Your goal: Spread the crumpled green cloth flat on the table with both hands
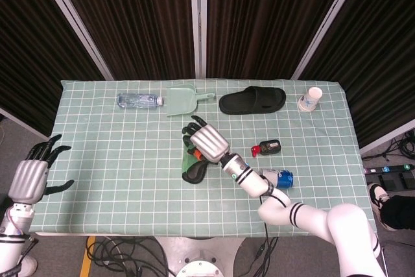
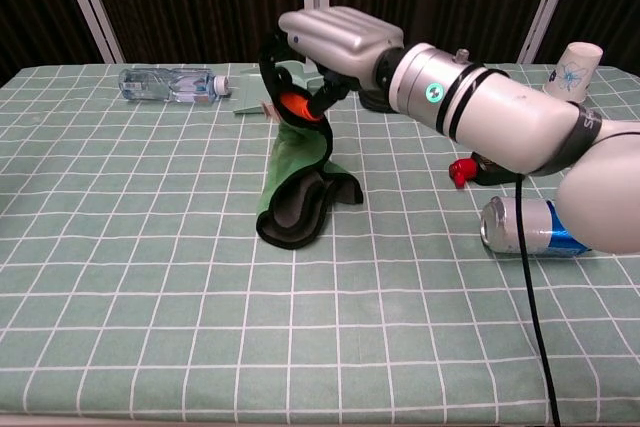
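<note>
A soft, crumpled green cloth (image 2: 298,172) with dark edging is pinched at mid-table by the right hand (image 2: 318,55). The spread, empty left hand (image 1: 35,174) is seen only in the head view.

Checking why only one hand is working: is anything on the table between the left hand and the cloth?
Nothing visible. The left hand hangs open over the table's left edge, and only bare checkered surface lies between it and the cloth, whose top the right hand holds.
</note>
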Motion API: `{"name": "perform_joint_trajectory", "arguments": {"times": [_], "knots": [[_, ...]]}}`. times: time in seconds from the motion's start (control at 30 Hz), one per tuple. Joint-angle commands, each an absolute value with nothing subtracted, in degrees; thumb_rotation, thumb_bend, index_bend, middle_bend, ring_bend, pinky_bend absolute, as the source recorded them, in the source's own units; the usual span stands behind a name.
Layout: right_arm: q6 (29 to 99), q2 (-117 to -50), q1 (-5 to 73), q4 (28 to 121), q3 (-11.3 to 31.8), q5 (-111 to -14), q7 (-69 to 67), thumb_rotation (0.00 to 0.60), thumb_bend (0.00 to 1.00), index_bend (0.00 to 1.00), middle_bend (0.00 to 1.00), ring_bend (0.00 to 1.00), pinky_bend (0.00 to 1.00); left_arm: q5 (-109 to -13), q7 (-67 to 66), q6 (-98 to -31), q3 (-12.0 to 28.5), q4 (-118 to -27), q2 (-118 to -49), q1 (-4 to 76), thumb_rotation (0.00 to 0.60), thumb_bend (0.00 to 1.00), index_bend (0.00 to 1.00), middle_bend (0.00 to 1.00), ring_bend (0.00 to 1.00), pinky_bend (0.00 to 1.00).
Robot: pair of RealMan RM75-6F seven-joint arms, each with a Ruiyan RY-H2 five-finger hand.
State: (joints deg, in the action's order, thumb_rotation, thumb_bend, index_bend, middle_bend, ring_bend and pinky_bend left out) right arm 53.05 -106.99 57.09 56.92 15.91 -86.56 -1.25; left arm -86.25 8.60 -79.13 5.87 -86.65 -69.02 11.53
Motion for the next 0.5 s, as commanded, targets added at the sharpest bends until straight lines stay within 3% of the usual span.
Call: {"name": "perform_joint_trajectory", "arguments": {"times": [0.03, 0.3, 0.5], "knots": [[53.68, -105.68, 58.11, 59.06, 18.58, -84.15, 2.34, 0.600, 0.54, 0.76, 0.30, 0.23, 0.12, -85.51, 13.28, -74.63, 8.12, -85.68, -70.43, 15.91, 0.600, 0.15, 0.34, 0.20, 0.20, 0.20], [55.21, -102.45, 60.74, 62.88, 24.67, -78.89, 12.07, 0.600, 0.53, 0.76, 0.30, 0.22, 0.12, -82.52, 20.08, -66.97, 10.75, -85.78, -73.15, 22.24, 0.600, 0.13, 0.35, 0.21, 0.20, 0.21], [56.82, -99.01, 62.39, 67.06, 26.73, -77.45, 19.28, 0.600, 0.54, 0.76, 0.30, 0.21, 0.12, -80.76, 23.15, -63.00, 12.01, -86.50, -74.71, 25.75, 0.600, 0.09, 0.35, 0.21, 0.20, 0.21]]}}
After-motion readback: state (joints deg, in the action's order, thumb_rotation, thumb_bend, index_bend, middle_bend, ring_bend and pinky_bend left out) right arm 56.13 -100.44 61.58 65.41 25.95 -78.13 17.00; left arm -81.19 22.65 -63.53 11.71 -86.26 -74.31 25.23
